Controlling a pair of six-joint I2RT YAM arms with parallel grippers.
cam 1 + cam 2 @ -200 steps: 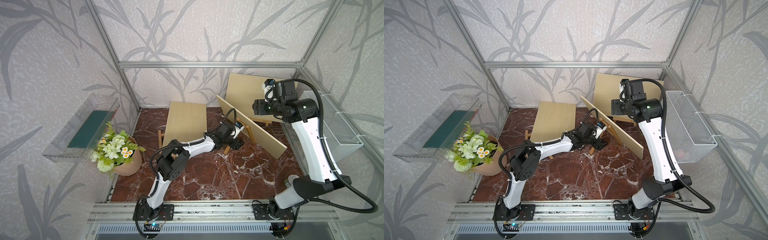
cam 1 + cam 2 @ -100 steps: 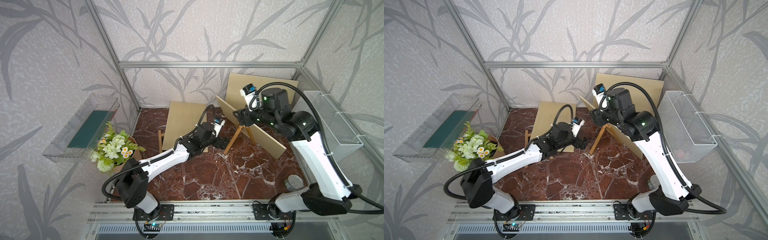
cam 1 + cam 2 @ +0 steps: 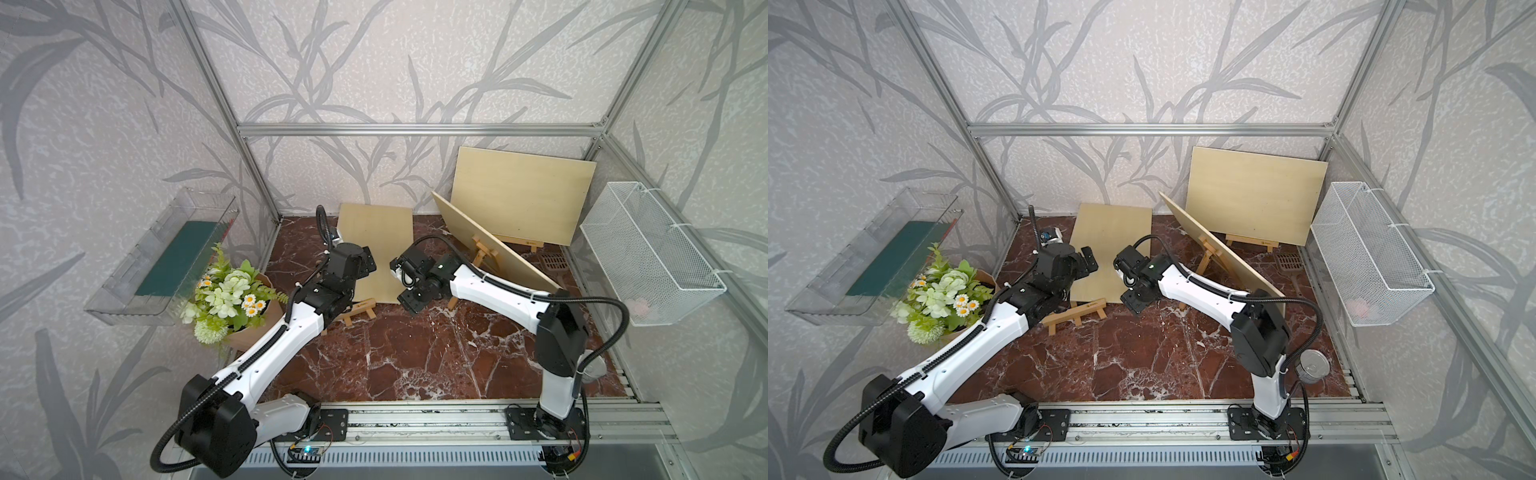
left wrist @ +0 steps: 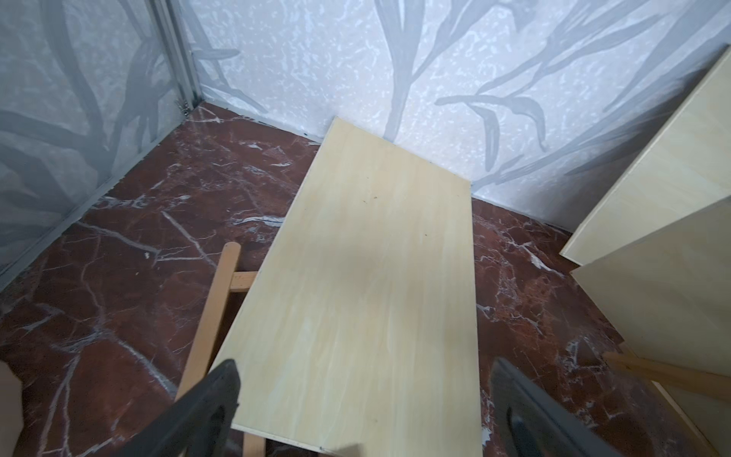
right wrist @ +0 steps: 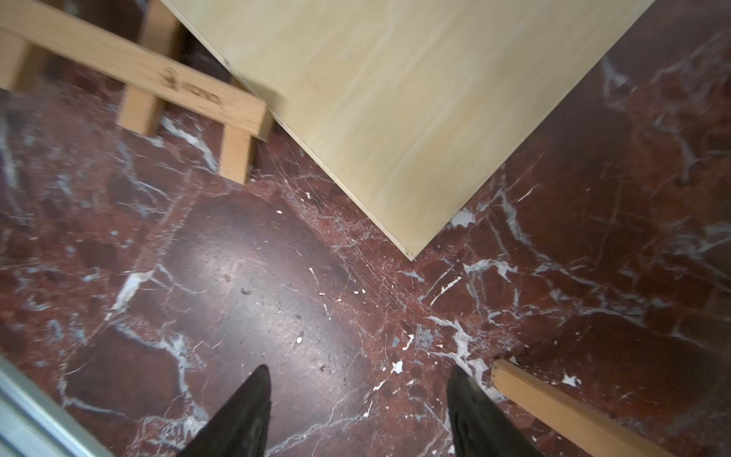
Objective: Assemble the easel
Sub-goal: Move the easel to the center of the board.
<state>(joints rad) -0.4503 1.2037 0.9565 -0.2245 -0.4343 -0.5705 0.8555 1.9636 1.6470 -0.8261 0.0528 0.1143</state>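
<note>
Left claw (image 4: 364, 380) wide open, empty, above pale rectangular plywood board (image 4: 356, 257); right claw (image 5: 358, 380) parted, empty, over red marble surface (image 5: 237, 257).

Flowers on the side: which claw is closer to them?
Left. The left claw hangs over the low wooden board, on its side nearer the flowers; the right claw hangs over the floor past that board's opposite corner, farther away.

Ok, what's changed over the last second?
Both arms pulled back from the slanted board. The left fingers now hang open over the flat board; the right fingers dropped from high up to low over the floor, open, holding nothing. The boards look unmoved.
</note>
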